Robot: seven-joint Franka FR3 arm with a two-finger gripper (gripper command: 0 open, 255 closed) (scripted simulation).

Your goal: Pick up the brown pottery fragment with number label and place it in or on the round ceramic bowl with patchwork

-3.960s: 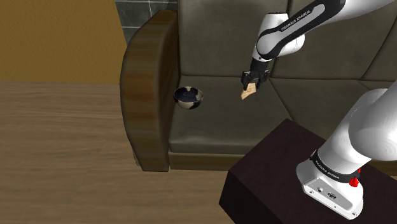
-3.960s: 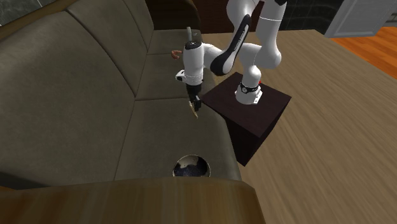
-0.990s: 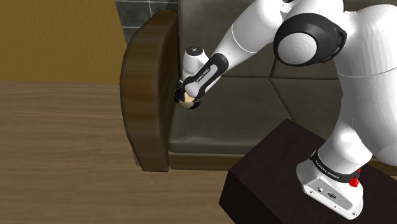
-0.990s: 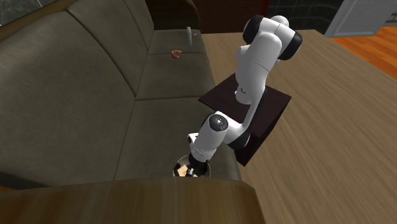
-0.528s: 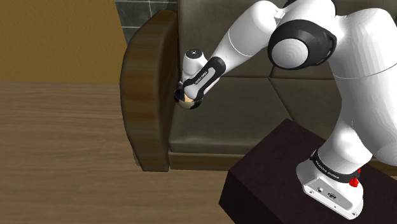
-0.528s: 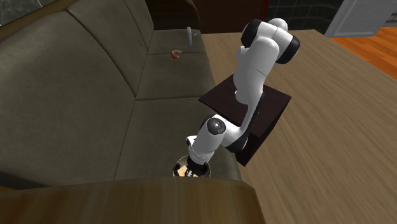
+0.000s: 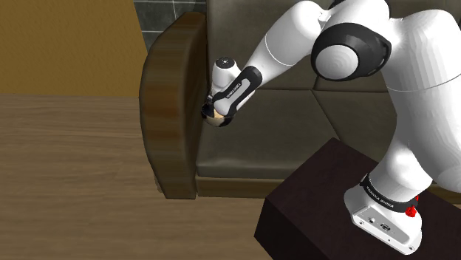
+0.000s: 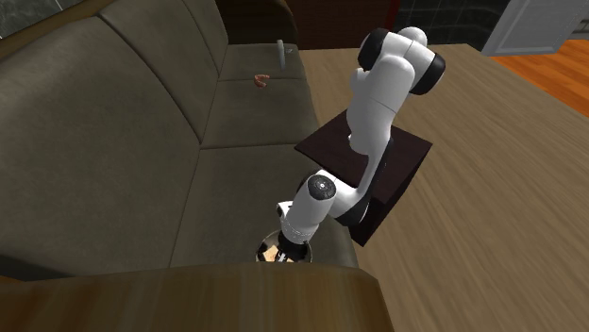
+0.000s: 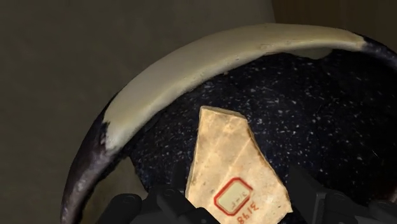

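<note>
The tan pottery fragment (image 9: 232, 168) with a red-outlined number label stands upright between my gripper's (image 9: 238, 207) fingers, which clasp its lower sides. It hangs just inside the round bowl (image 9: 210, 54), which has a cream rim patch and a dark speckled inside. In the shoulder view the gripper (image 7: 219, 112) points down into the bowl (image 7: 222, 122) on the sofa seat beside the armrest, with a bit of the fragment (image 7: 217, 114) showing. In the second exterior view the hand covers most of the bowl (image 8: 265, 253).
The brown sofa armrest (image 7: 170, 103) rises close beside the bowl. The dark stand (image 7: 325, 199) sits in front of the sofa. At the sofa's far end lie a small pinkish object (image 8: 259, 80) and a grey stick (image 8: 280, 52). Wooden floor (image 8: 491, 189) surrounds the stand.
Four seconds ago the gripper held the fragment above the seat's middle; it has since carried it to the bowl by the armrest. Over the last half second nothing visibly moved.
</note>
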